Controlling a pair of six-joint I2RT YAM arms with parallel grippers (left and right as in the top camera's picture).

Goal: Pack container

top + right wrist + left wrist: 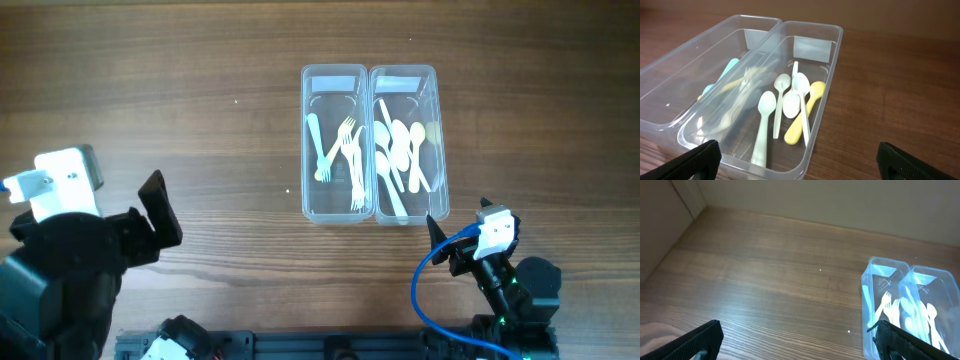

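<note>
Clear containers point(370, 140) just ahead of right fingers point(437, 232), left fingers point(160, 205) well apart

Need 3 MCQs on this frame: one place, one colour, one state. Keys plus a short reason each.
1. Where do the spoons lie?
A) bare table
B) right container
C) held by the left arm

2. What colour is the odd spoon?
A) red
B) black
C) yellow

3. The right gripper is:
A) open, empty
B) shut on a spoon
C) shut on a fork

Key: 1 B, all spoons sit inside the right container. 2 C, it lies yellow among pale ones. 3 A, its fingers are spread wide, gripping nothing.
</note>
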